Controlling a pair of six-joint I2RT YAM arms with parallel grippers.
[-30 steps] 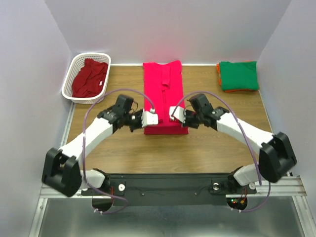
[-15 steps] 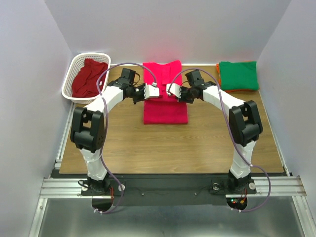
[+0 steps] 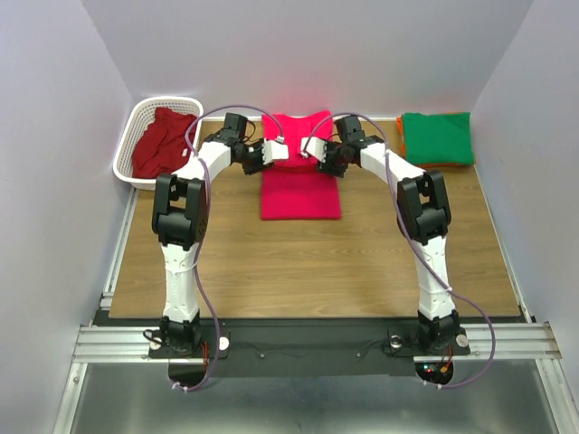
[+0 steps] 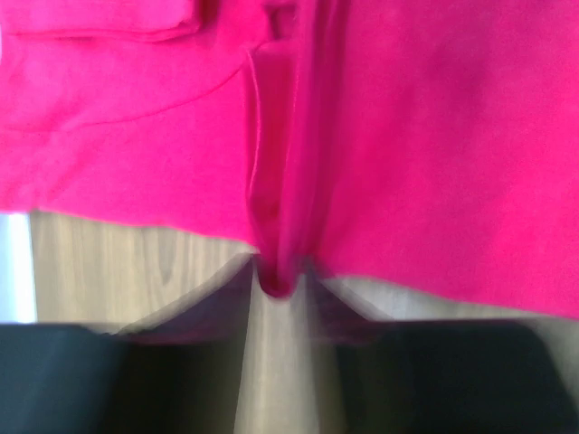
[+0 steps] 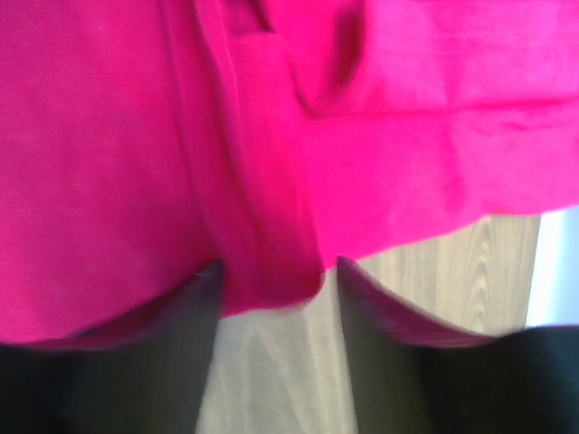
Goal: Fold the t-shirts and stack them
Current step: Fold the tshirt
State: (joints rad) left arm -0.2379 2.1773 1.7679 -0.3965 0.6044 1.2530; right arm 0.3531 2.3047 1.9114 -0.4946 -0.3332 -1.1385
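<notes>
Mid-fold on pink shirt [image 3: 300, 194], lying at middle of far edge. L gripper [image 3: 281, 154] & R gripper [image 3: 308, 155] each opening, letting go of a pinch of its cloth, over collar end. Next, prob.: let go fully.

Two slim robot arms stand on a black base bar [image 3: 308, 344] at the bottom of the frame. The left arm [image 3: 181, 271] and right arm [image 3: 432, 271] have white tubular links and chunky black joint housings. A thin lilac cable [image 3: 206, 303] loops along each. The left gripper [image 3: 282, 154] and right gripper [image 3: 308, 155] are white blocks; their jaws look dark and blurred in the wrist views.
</notes>
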